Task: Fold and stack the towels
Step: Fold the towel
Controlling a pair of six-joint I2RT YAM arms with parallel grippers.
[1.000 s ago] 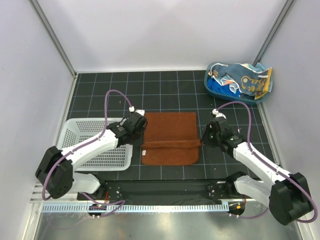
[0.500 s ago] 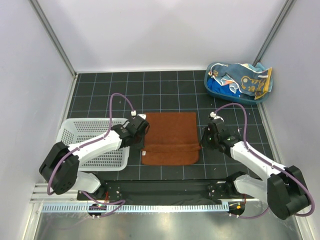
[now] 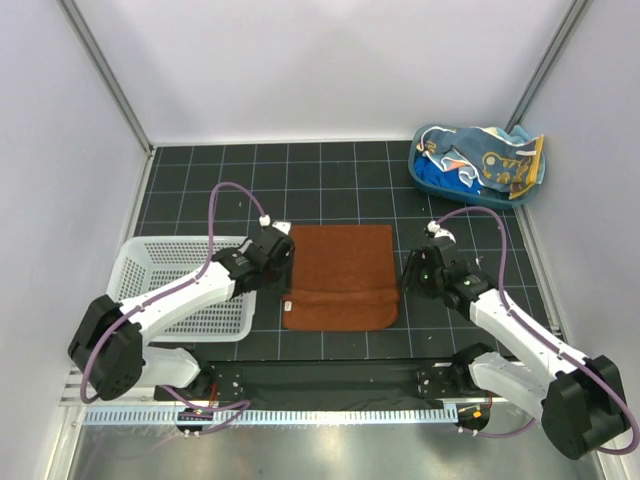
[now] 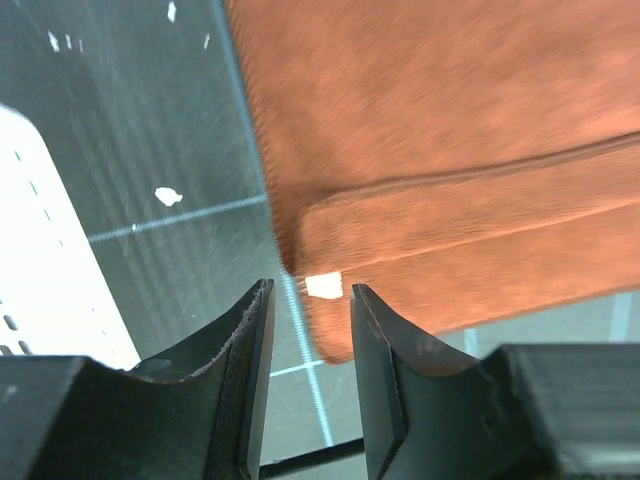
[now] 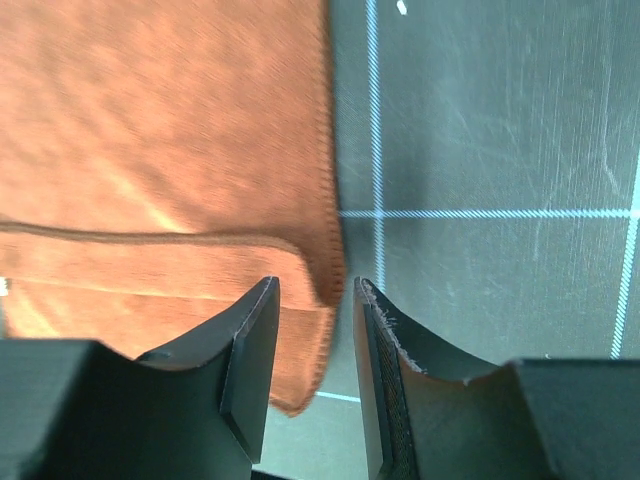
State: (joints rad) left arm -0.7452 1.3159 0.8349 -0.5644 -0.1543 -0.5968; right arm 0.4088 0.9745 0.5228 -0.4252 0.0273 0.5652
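We see the rust-brown towel (image 3: pixel 340 270) flat on the counter (image 3: pixel 340 180), its near edge folded over. The left gripper (image 4: pixel 310 330) and right gripper (image 5: pixel 315 305), clenched on the fold's ends a second ago, now show released jaws.

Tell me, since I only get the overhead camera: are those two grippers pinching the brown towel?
Observer: No. The left wrist view shows the left gripper open, the rust-brown towel lying flat beyond it.
Operator: And the right one?
Observer: The right gripper is open too; the towel's stitched right edge shows through the gap.
Operator: Any label on it?
Observer: A small white tag at the folded left edge.
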